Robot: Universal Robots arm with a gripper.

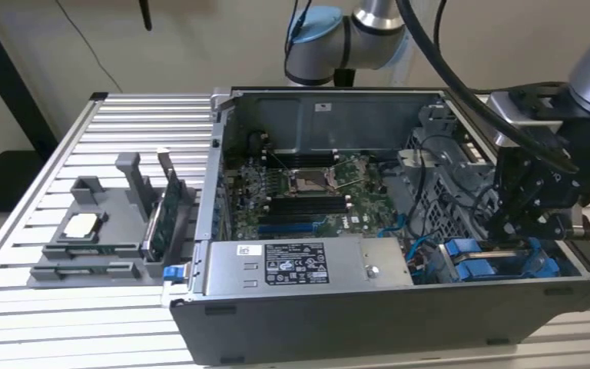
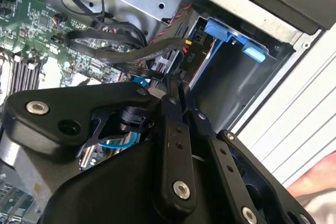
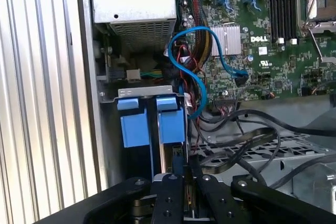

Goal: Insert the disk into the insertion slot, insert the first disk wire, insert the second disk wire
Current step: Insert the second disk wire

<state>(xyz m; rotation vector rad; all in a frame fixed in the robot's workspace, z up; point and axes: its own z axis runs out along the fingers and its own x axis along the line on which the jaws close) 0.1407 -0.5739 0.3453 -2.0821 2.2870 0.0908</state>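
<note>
Two blue carriers sit side by side in the dark metal drive cage (image 3: 144, 92) at the case's near corner on the exterior view's right. The disk (image 3: 171, 121) is the carrier in line with my fingers, pushed into the insertion slot, and the other blue carrier (image 3: 135, 125) is beside it. My gripper (image 1: 505, 231) hangs low inside the case just over the blue carriers (image 1: 479, 265). Its fingers (image 2: 169, 103) are shut, pinching the end of a black disk wire (image 2: 131, 67) that reaches the fingertips. A blue carrier front (image 2: 231, 38) shows beyond them in the second wrist view.
A silver power supply (image 1: 306, 263) lies along the near wall, the green motherboard (image 1: 306, 192) behind it. A blue cable (image 3: 197, 77) and black wire bundles (image 3: 247, 140) crowd the cage. A grey holder tray (image 1: 101, 231) with an upright card stands on the slatted table (image 1: 28, 307).
</note>
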